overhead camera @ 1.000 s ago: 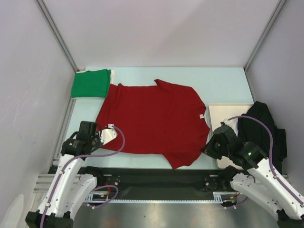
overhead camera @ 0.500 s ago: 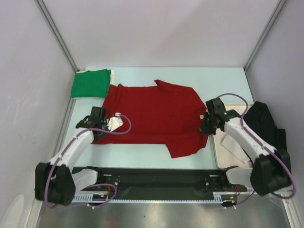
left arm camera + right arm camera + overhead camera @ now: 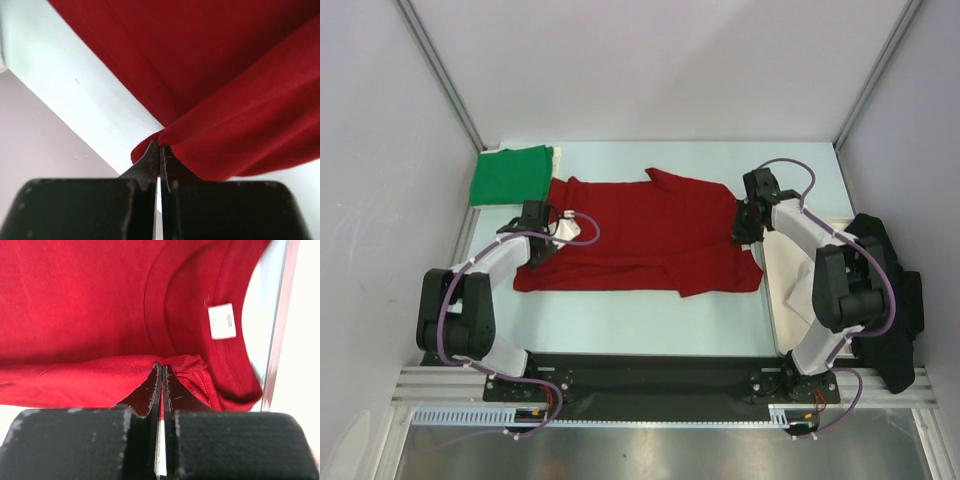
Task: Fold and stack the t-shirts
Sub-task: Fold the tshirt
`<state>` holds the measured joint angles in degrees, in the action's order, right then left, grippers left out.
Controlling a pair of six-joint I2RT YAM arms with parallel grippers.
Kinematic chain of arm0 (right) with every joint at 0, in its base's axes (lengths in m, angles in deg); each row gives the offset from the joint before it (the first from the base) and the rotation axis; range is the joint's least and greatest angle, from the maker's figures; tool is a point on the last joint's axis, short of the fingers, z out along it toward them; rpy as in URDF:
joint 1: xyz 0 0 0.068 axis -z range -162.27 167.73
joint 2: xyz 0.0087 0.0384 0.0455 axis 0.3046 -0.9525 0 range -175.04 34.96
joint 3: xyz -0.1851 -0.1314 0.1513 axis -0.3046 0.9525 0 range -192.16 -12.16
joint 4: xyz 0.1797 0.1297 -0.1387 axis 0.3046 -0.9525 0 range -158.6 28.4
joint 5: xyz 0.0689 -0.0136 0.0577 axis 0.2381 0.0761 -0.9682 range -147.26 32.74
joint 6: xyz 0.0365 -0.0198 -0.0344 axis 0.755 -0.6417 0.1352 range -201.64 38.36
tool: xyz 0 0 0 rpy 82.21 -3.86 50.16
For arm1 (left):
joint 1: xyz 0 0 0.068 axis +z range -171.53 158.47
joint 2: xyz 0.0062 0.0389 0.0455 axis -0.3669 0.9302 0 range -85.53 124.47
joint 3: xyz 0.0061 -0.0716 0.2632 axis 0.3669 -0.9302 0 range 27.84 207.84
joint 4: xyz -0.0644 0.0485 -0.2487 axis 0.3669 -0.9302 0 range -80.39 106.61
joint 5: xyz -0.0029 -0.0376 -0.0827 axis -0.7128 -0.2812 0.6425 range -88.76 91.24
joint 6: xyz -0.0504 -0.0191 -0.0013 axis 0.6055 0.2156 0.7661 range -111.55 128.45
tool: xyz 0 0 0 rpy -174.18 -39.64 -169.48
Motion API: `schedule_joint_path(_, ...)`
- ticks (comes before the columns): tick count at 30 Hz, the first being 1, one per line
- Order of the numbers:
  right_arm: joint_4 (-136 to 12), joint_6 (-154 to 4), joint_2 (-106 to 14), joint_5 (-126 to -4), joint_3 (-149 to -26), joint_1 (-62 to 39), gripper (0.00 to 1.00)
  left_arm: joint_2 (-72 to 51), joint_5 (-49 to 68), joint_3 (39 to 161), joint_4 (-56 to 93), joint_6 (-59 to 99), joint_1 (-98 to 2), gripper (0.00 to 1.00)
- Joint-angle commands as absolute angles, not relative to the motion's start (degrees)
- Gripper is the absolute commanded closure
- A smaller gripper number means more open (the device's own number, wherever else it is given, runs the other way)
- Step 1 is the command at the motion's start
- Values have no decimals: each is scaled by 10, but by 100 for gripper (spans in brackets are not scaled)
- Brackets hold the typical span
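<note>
A folded green t-shirt [image 3: 512,176] lies at the far left corner of the pale table [image 3: 620,320], beyond and to the outside of the left gripper [image 3: 159,152]. It touches the hem of the red t-shirt [image 3: 640,240], which is spread across the middle of the table between the two pairs of jaws.

The left gripper's jaws are pressed together with only a hairline gap, pinching a bunched edge of the red cloth at their tips. From that pinch one layer of the shirt hangs to the right, above a second layer that lies flat beneath and ahead of the jaws.

On the other side, the right gripper [image 3: 162,372] is clamped the same way, its jaws closed tight on a gathered bit of red fabric just below the collar. The neck opening curves ahead of and to the right of those jaws. Inside it sits a small white label [image 3: 222,321] bearing a tiny red mark; any wording on it is too blurred to read.

Just outside the right jaws, a flat cream board [image 3: 792,262] lies along the table's right edge, close to the collar end of the shirt. A black garment [image 3: 882,280] is heaped on its far side, draped over the edge of the table.
</note>
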<state>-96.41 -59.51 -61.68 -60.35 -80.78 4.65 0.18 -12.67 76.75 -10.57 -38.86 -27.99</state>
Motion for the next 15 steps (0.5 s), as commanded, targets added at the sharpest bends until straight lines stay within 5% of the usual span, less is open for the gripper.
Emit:
schedule_joint_path(1,-960,-623,-644,-593,-858,53,100,25,-162,800,-59,-364,-267,100)
schedule_joint_path(7,-954,-623,-670,-582,-880,54,97,60,-177,822,-28,-330,-260,87)
schedule_joint_path(8,-953,-624,-672,-579,-884,54,91,62,-177,825,-27,-328,-259,83)
schedule_joint_path(9,-960,-623,-675,-574,-891,54,73,65,-177,828,-23,-324,-260,77)
schedule_joint_path(10,-965,-623,-674,-573,-897,53,66,67,-188,832,-19,-317,-260,63)
schedule_joint_path(15,-1004,-606,-595,-479,-872,33,56,1,-214,843,-4,-298,-260,56)
